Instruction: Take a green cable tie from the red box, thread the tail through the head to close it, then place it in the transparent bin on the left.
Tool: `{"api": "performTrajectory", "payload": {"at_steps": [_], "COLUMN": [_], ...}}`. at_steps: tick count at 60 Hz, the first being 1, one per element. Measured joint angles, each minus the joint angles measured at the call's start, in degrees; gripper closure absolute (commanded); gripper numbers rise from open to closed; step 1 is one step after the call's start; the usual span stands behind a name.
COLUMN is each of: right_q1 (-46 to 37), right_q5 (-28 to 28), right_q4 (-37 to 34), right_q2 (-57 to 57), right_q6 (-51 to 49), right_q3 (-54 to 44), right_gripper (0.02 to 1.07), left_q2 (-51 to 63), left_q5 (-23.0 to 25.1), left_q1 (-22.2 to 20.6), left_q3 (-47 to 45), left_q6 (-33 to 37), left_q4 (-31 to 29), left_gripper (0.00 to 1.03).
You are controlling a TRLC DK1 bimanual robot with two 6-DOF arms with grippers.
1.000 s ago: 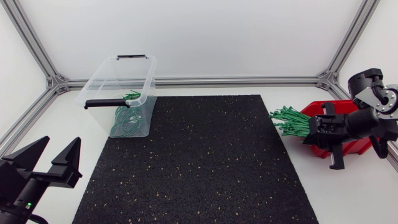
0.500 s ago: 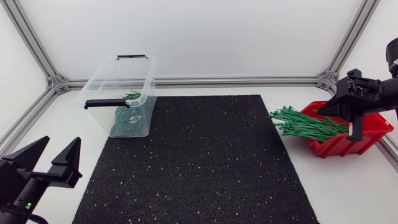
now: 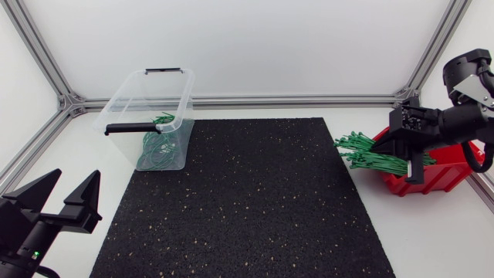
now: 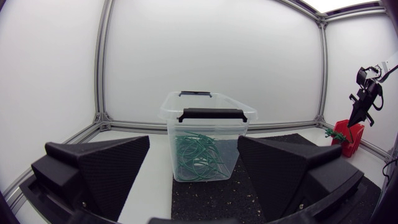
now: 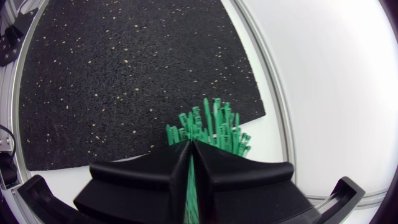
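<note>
Hovering over the red box [image 3: 448,174], right end effector [image 5: 191,146] pinches tight on one green cable tie [image 5: 189,186]; left end effector [image 3: 75,185] gapes wide, holding nothing.

Green cable ties [image 3: 369,153] jut from red box [image 3: 444,178]; others lie in transparent bin [image 3: 123,99].

Bright, even white light, shadows soft and faint — wrist views bowed at the edges, head view sharp.
</note>
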Motion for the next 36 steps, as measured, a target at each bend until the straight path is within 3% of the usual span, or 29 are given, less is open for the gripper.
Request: {"api": "performTrajectory", "payload": {"at_steps": [2,10,31,36], "right_q1": [0.3,0.4,-2.1,-2.1], "right_q5": [0.4,0.6,1.1,2.1], "right_q4": [0.0,0.0,-0.3,-0.3], "right_q2": [0.0,-1.4,-4.8,-5.4], "right_q6": [0.0,-0.2,-4.2,-5.2], "right_q3": [-1.2,-3.5,-4.4,-6.2], "right_gripper": [0.43,0.4,0.41,0.48], "left_q2": [0.0,0.0,0.0,0.0], "left_q5": [0.0,0.0,0.0,0.0], "left_q1": [0.0,-0.2,-0.3,-0.3], "left_q3": [0.0,0.0,0.0,0.0], "left_q6": [0.0,0.0,0.0,0.0], "left_q4": [0.0,0.0,0.0,0.0], "left_gripper": [0.04,0.04,0.04,0.04]}}
